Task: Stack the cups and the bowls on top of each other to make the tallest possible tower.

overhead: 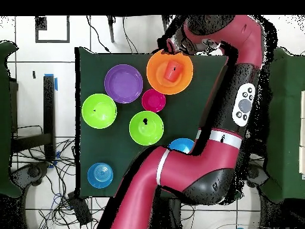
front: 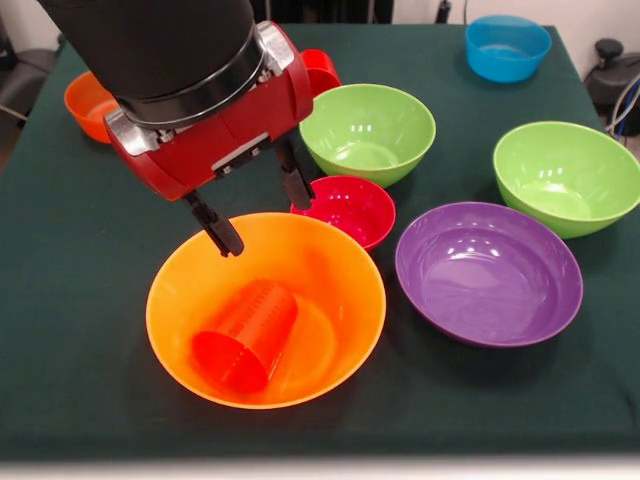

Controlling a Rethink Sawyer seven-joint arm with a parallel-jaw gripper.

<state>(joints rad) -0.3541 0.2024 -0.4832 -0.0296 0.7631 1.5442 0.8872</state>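
Note:
The big orange bowl (front: 340,345) stands at the table's front. A red cup (front: 245,335) lies on its side inside it. My gripper (front: 258,208) hangs open and empty over the bowl's near rim, above the cup. The small crimson bowl (front: 345,208) sits just beyond the orange bowl, beside my right finger (front: 293,185). A red cup (front: 322,68) peeks out behind the arm. In the overhead view the orange bowl (overhead: 159,74) holds the cup (overhead: 172,73), with the crimson bowl (overhead: 153,100) next to it.
A purple bowl (front: 488,272) sits to the right of the orange bowl. Two lime green bowls (front: 368,130) (front: 568,175) stand behind it. A blue bowl (front: 507,47) is at the far right, a small orange bowl (front: 88,105) at the far left. A second blue bowl (overhead: 180,145) shows by the arm.

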